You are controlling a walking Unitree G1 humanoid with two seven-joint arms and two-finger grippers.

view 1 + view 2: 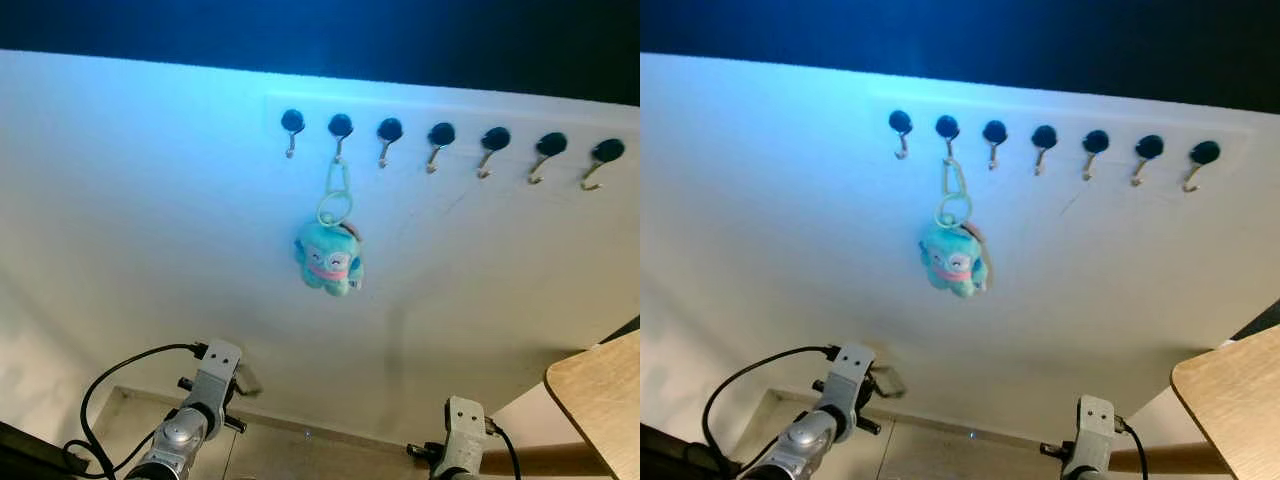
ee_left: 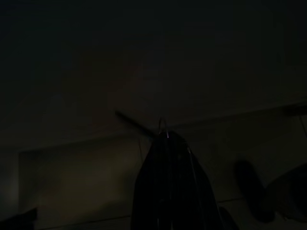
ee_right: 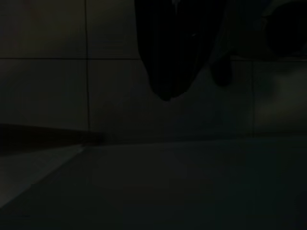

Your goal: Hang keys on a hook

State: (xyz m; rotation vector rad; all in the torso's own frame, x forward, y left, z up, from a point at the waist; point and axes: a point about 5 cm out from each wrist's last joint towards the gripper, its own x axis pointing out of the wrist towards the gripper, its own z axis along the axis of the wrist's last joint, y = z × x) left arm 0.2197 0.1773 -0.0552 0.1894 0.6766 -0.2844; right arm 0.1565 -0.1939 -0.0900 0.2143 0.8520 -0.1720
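Observation:
A keychain with a teal plush toy [image 1: 329,259] hangs by its pale green clip [image 1: 337,190] from the second hook from the left [image 1: 340,128] in a row of several black-capped hooks on the white wall. Both arms hang low, well below the keychain: my left arm [image 1: 205,398] at lower left, my right arm [image 1: 461,440] at lower right. In the dark left wrist view, my left gripper [image 2: 165,136] reads as one tapered black shape, shut, holding nothing. My right gripper [image 3: 167,96] looks the same in the right wrist view, shut over a tiled floor.
The other hooks, such as the far-right one [image 1: 603,155], are bare. A wooden tabletop corner [image 1: 600,400] juts in at lower right. A skirting line [image 1: 300,432] runs along the wall's base. A black cable [image 1: 110,380] loops off my left arm.

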